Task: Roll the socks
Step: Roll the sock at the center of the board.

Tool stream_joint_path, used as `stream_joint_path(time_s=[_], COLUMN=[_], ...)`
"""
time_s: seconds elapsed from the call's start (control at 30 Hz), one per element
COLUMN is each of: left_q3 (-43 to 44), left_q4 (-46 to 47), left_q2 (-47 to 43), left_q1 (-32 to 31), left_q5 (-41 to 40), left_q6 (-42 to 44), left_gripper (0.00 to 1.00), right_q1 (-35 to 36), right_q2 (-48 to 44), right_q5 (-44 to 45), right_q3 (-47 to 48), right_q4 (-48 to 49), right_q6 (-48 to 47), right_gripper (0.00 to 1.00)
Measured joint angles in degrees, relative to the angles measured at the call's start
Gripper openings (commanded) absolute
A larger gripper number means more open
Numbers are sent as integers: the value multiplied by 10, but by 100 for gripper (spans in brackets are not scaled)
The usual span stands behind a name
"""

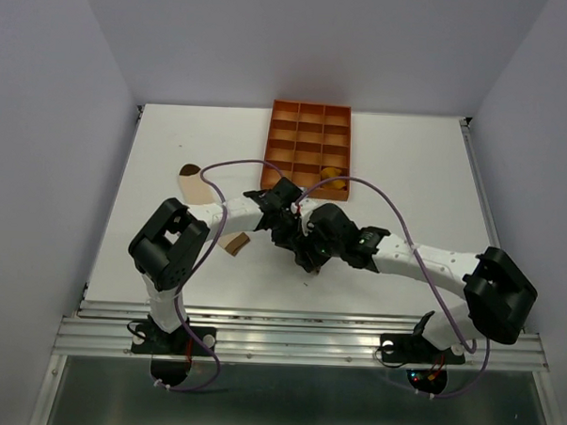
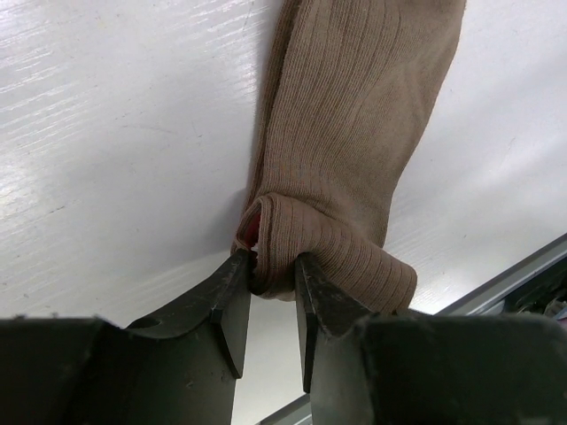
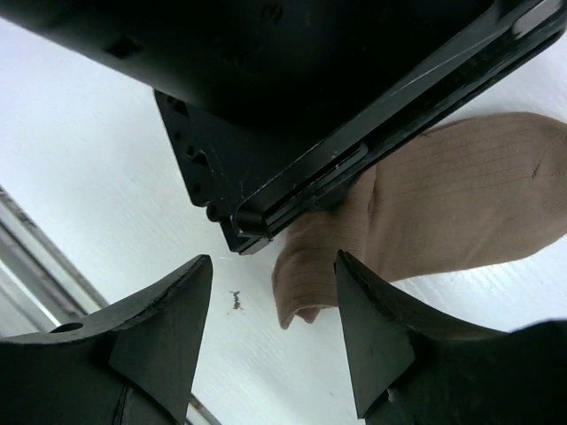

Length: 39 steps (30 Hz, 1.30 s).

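A taupe-brown sock [image 2: 354, 115] lies on the white table, its near end folded into a small roll. My left gripper [image 2: 273, 266] is shut on that rolled end, with fabric pinched between both fingers. My right gripper [image 3: 275, 258] is open just in front of the same sock [image 3: 461, 204], whose folded tip lies loose between the fingers; the left gripper's body hangs just above. In the top view both grippers meet mid-table [image 1: 301, 240] and only a brown end of this sock [image 1: 233, 242] shows. A cream sock [image 1: 195, 183] lies flat at the left. A mustard-yellow sock [image 1: 332, 172] sits in the tray.
The orange gridded tray [image 1: 285, 137] stands at the back centre of the table. The table's metal front rail [image 1: 297, 340] runs close in front of the grippers. Grey walls close in both sides.
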Motion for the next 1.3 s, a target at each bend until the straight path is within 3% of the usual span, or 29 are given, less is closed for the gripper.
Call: stream_joint_path(time_s=[0.33,0.7,1.07,1.2,1.3], left_q3=[0,4,3,3,3], left_q4=[0,-5,-7,-6,-6], left_q2=[1,4,8,8,8], left_q1=[1,3,22,24,25], left_q5=[6,9,38,44,48], left_q6=[3,3,4,8,10], left_gripper=[34,34,34,34,37], right_q1=[32,45,73,89,101], right_q2=[42,65,107,113,120], right_q5=[78,106,196,229,250], right_q3=[0,0,16,17,17], right_q4=[-11,-18,-19,-20,-19], right_q6=[-11,-6,13,20,21], right_gripper=[62,60,41,38,23])
